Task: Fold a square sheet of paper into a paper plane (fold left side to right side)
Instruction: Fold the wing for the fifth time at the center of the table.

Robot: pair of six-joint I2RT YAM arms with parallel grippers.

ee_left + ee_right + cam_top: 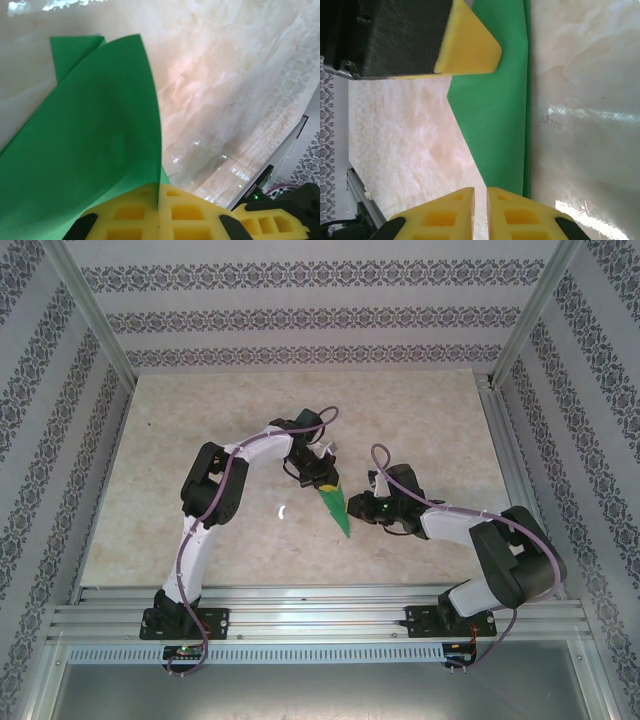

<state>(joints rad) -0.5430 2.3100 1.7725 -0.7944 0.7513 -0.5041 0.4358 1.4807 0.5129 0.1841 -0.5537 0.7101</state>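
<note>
paper plane, marbled beige table, patterned walls

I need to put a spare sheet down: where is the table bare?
Bare: the far strip of table along the back wall, and the left side beyond the left arm. Crowded: the middle, where the left gripper and right gripper meet at the paper plane.

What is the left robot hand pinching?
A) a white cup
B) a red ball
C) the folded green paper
C: the left gripper has its yellow fingers closed on the green paper plane.
</note>
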